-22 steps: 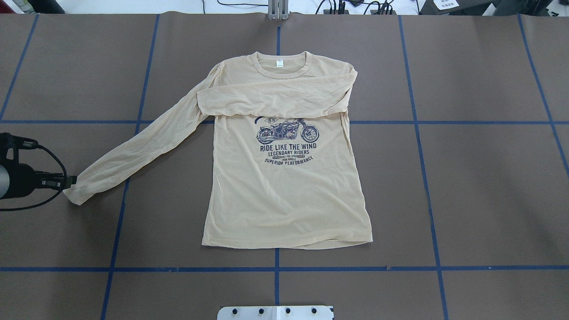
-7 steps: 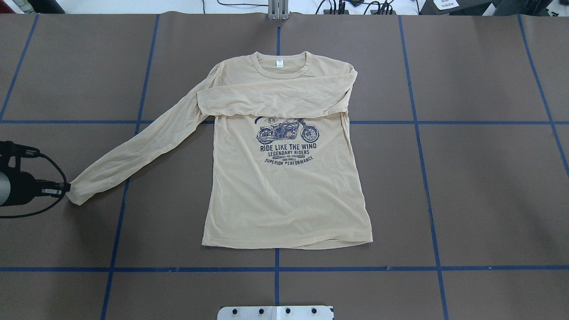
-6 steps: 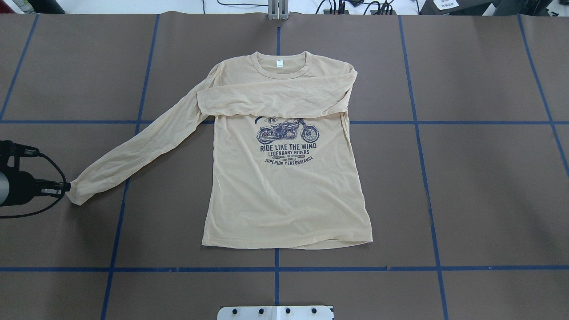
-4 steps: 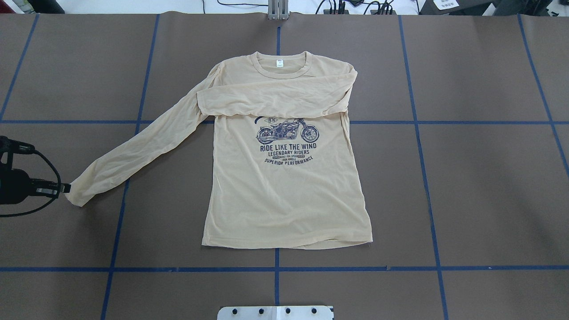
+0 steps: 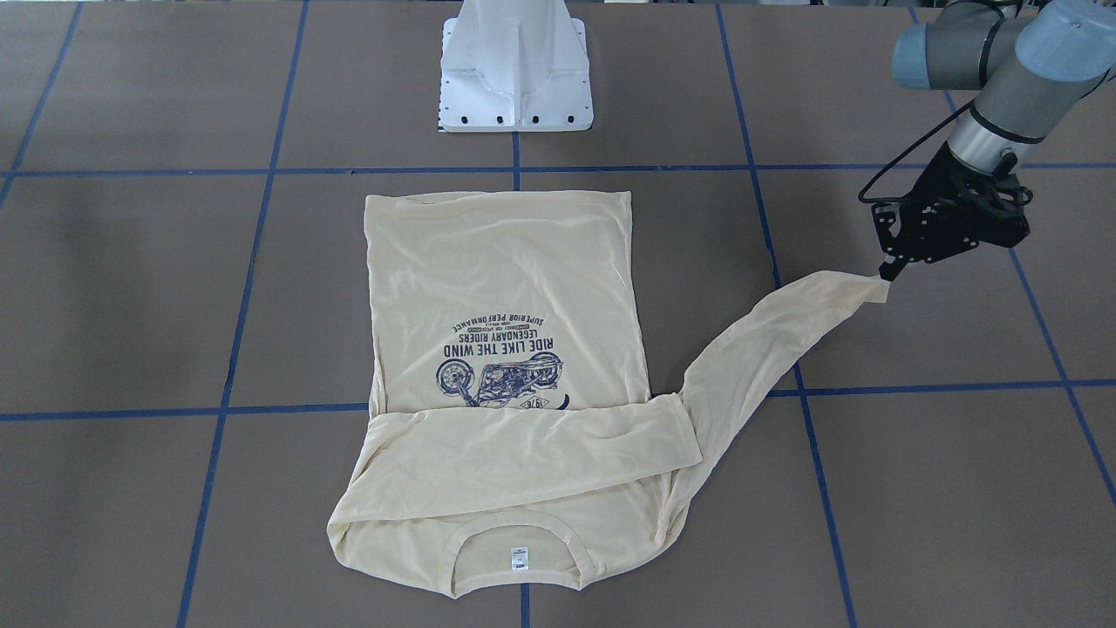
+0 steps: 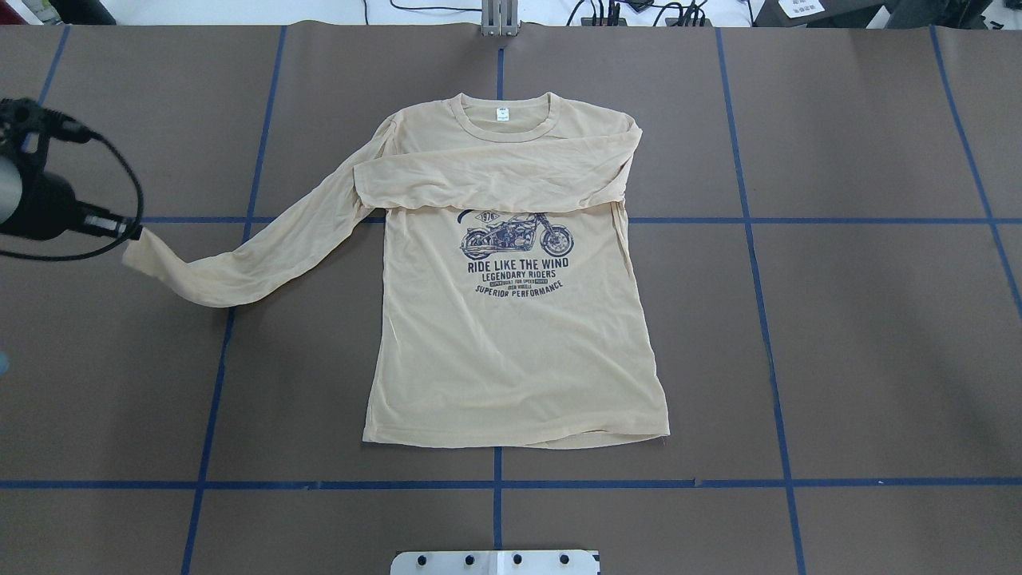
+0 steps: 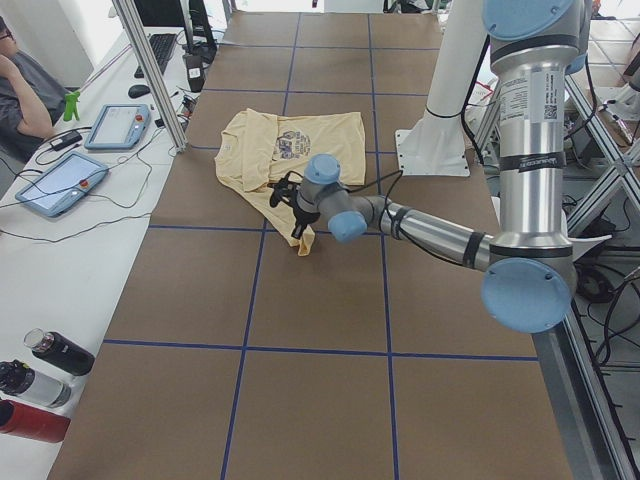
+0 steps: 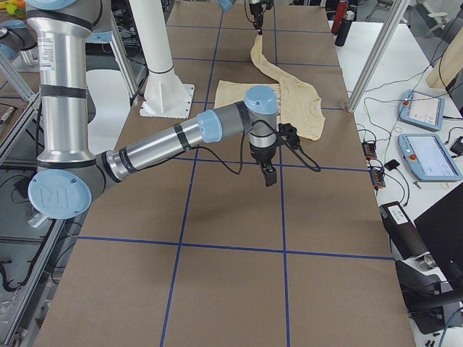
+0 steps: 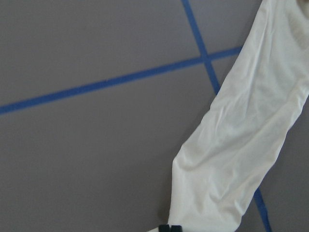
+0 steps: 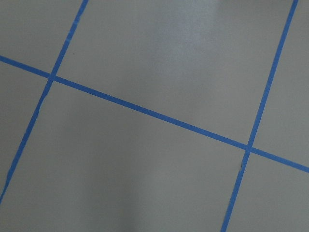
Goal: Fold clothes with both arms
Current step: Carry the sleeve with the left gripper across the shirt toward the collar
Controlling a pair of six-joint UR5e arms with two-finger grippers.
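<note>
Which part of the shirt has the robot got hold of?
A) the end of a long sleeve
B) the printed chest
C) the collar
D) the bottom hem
A: the left gripper pinches the very end of the outstretched sleeve of the shirt.

The surface (image 6: 878,359) is a broad brown tabletop divided into large rectangles by blue tape lines (image 6: 497,483), with the white pedestal base (image 5: 514,78) standing on it at the robot's side. A cream long-sleeved shirt (image 6: 511,359) lies flat on it, print up, near the base but apart from it. Its hem is toward the base and its neck away, and one sleeve (image 6: 495,180) is folded across the chest just above the motorcycle print (image 6: 516,234). The other sleeve (image 6: 271,251) trails over the brown toward the robot's left, with a long stretch of it raised off the surface and its cuff end pinched in the left tool (image 6: 137,233).
</note>
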